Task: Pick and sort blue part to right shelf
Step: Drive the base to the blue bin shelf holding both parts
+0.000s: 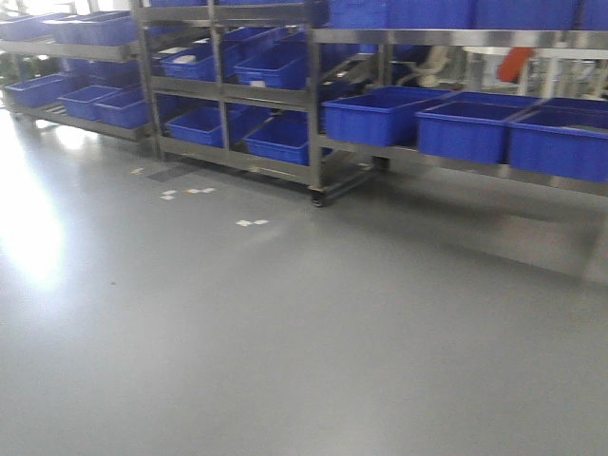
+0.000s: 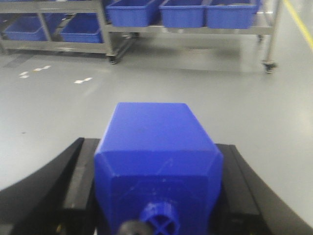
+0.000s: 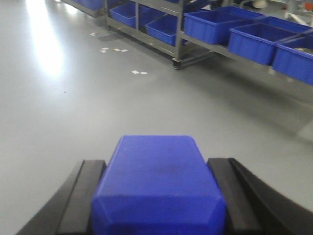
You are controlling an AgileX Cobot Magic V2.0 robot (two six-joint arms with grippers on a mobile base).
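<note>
Glossy grey floor w/ window glare, white tape marks

The grey floor carries small white tape marks and castored steel racks loaded with blue bins.

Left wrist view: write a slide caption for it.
Left tool with its blue housing, knob toward the camera, facing a steel shelf of blue bins across grey floor.
</note>
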